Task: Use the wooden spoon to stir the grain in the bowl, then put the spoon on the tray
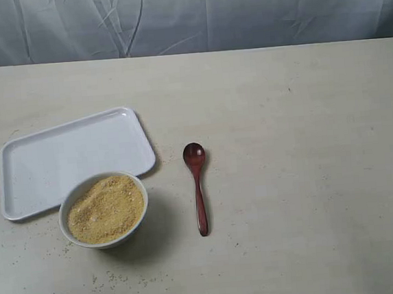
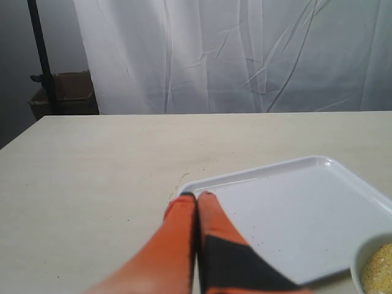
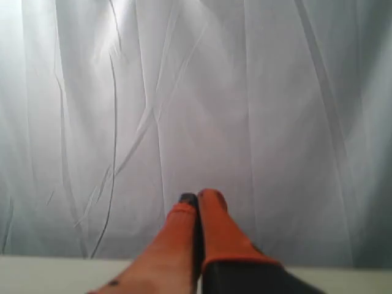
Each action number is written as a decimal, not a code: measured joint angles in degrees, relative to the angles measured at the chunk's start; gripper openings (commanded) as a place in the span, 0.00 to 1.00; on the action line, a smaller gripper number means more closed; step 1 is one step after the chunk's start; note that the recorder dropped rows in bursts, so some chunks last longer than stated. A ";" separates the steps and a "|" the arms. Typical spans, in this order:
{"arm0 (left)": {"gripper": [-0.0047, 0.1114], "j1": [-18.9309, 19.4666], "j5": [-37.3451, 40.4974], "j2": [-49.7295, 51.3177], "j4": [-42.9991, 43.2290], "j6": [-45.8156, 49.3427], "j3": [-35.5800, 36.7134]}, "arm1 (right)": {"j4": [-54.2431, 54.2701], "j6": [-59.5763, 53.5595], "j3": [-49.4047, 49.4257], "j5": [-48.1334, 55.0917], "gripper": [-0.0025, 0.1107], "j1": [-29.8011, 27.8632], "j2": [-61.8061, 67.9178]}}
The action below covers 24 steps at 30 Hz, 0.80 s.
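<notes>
Grain (image 1: 107, 208) heaps in the bowl (image 1: 117, 241), which sits at the tray's (image 1: 66, 155) near edge (a few specks lie loose on the table (image 1: 309, 178)). Spoon (image 1: 198, 188) lies flat on the table right of the bowl, apart from it, head toward the curtain (image 1: 240, 12). Left gripper (image 2: 196, 196) and right gripper (image 3: 197, 197) each have 2 fingers pressed together, holding nothing; the left hangs by a tray corner.

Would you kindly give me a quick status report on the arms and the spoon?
Left gripper and right gripper shut, empty. Spoon lying on the table, right of the bowl, untouched. Nothing around it in the way.
</notes>
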 measured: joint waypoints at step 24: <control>0.04 0.00 0.00 0.00 0.00 0.00 0.00 | 9.32 5.02 -33.12 47.09 0.01 4.02 60.43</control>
